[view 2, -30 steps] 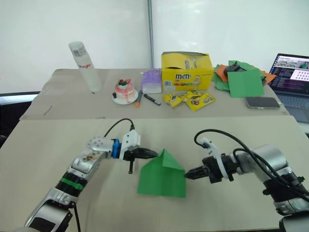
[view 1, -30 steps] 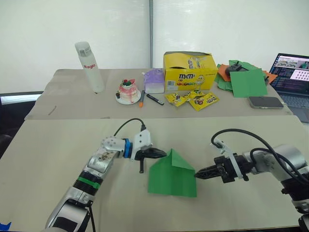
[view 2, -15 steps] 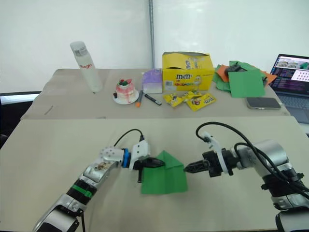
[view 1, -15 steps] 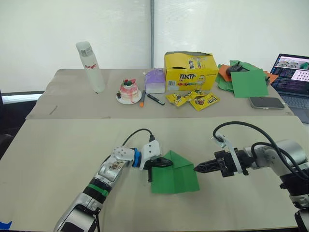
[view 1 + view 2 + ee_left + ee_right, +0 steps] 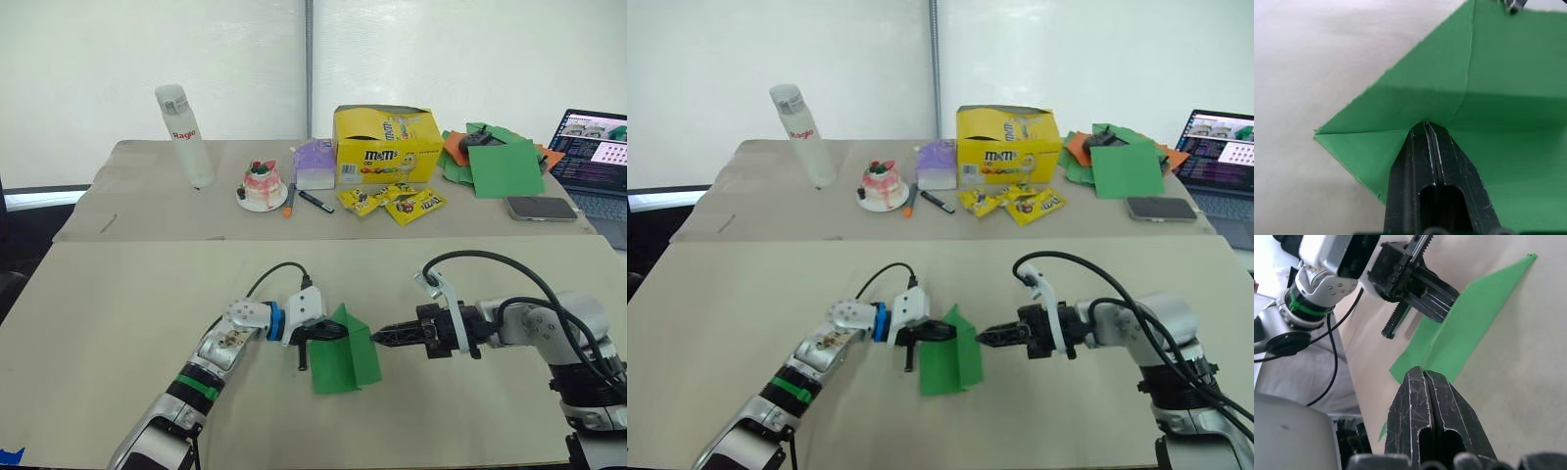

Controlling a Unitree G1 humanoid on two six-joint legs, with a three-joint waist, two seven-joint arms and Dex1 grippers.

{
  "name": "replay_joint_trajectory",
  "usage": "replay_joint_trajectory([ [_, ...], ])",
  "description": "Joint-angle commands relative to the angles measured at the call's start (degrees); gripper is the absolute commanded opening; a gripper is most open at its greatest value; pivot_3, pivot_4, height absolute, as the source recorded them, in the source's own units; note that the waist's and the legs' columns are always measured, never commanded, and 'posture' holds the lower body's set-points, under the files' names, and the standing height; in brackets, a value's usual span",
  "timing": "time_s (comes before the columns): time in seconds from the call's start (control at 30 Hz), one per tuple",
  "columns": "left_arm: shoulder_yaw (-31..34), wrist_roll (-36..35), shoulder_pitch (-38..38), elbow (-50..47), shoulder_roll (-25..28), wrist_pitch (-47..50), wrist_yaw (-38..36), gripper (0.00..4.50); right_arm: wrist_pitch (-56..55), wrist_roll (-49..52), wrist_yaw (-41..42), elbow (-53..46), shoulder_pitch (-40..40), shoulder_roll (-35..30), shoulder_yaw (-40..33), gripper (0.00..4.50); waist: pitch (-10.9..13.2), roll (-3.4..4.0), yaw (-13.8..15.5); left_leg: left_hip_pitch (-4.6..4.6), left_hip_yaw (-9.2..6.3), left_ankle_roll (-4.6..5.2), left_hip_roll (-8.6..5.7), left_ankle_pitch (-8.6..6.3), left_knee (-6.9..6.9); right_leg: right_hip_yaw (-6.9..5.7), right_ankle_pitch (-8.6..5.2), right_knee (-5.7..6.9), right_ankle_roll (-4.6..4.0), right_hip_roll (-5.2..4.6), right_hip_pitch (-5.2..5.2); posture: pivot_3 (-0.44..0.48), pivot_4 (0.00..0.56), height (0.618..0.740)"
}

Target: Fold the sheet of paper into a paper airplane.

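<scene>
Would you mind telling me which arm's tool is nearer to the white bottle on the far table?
Left. The left tool sits at the green sheet of paper on the bottle's side; the right tool is on the sheet's opposite side, farther away.

White wall (image 5: 147,49), grey pole (image 5: 308,59), 2 beige tables (image 5: 118,294)

Your left gripper (image 5: 1426,126) has its two black fingers (image 5: 1415,161) pressed together, tips pressing down on the green paper (image 5: 1488,88) where its creases meet. One crease runs away from the tips, another off to a corner lying on the beige table (image 5: 1317,58).
</scene>
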Motion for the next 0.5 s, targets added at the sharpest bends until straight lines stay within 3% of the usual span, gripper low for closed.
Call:
replay_joint_trajectory([
  [0.03, -1.1, 1.34, 1.21, 1.76, 0.47, 0.15, -0.18, 0.0, 3.15, 5.34, 0.36, -1.97, -0.26, 0.95, -4.42, 0.3, 0.0, 0.0, 0.02, 0.0, 0.0, 0.0, 0.0, 0.0, 0.0, 0.0, 0.0, 0.0, 0.0, 0.0, 0.0, 0.0, 0.15, 0.74],
  [0.27, -1.05, 1.51, 1.32, 1.78, 0.69, -0.04, -0.11, 0.0, 1.24, 6.67, 0.12, -2.12, 0.28, 1.34, -6.57, 2.55, 0.0, 0.01, -0.01, 0.01, 0.0, 0.0, 0.0, 0.0, 0.0, 0.0, 0.0, 0.0, 0.0, 0.0, 0.02, 0.0, 0.15, 0.74],
  [0.4, -0.51, 0.81, 0.96, 1.33, 0.21, 0.67, 0.15, 0.0, -4.97, 2.09, 2.07, -0.94, -0.09, -0.5, -4.53, 2.55, 0.0, 0.01, 0.0, 0.01, 0.0, 0.0, -0.01, 0.0, 0.0, -0.01, 0.0, 0.0, 0.0, 0.0, 0.02, 0.0, 0.15, 0.74],
  [0.5, -0.48, 0.91, 0.71, 0.82, 0.45, 0.86, 0.04, 0.0, -21.71, -9.99, 7.71, -0.28, -0.5, -6.79, -0.19, 2.55, -0.01, 0.02, 0.03, 0.01, 0.01, 0.0, -0.04, 0.0, 0.01, -0.02, 0.0, 0.0, 0.0, 0.0, 0.01, 0.0, 0.15, 0.74],
])
